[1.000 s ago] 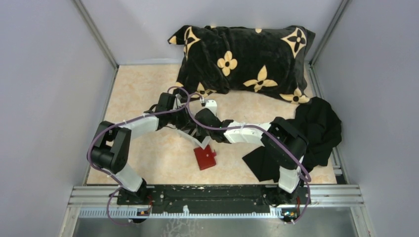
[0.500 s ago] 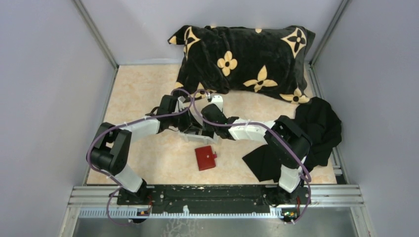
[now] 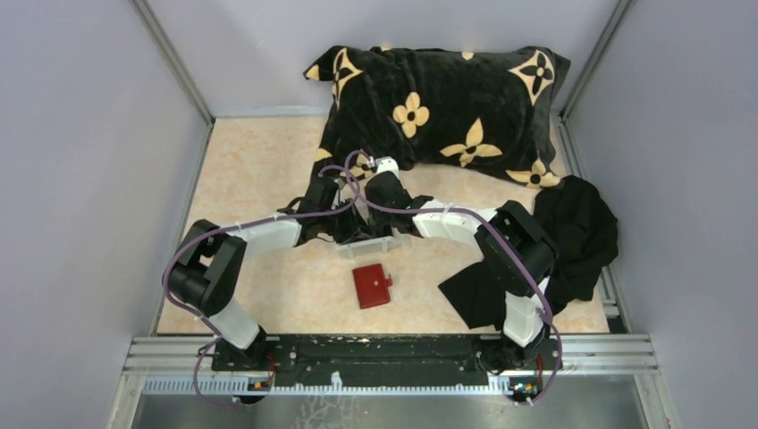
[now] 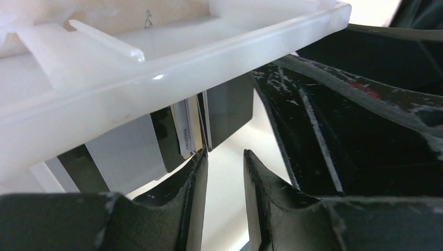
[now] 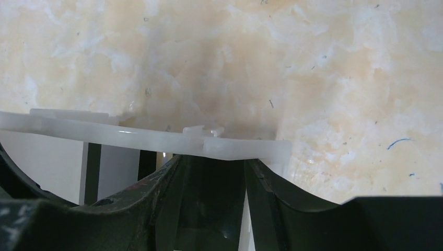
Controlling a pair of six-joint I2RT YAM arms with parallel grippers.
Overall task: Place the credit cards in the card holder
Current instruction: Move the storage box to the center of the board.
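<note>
well, at the left of the overhead view the left arm reaches in to the middle of the worktop (image 3: 259, 170), and its left fingers (image 4: 190, 209) sit just below the wall of the white tray (image 4: 156, 68). they are released: the tray's white inside shows through the gap and nothing lies between them. the credit cards (image 4: 183, 128) show on edge close under that wall, a black one with a white band, a pale printed one and a dark one, packed side by side. standing like that they offer a thin edge to pinch, which is probably why the fingers come in end-on, one tip right at the dark card's edge.

at lower centre of the overhead view the card holder (image 3: 372, 286) lies flat and shut, apart from the tray and from both arms. no card can be seen in it. it seems parked within reach, and would need opening first.

right of centre, the right fingers (image 5: 156, 209) press up under the tray's rim. something dark fills the gap, but they are part open, not clenched on anything; steadying the tray seems likely.

at the right edge a black cloth (image 3: 572, 232) lies bunched, clear of the work.
</note>
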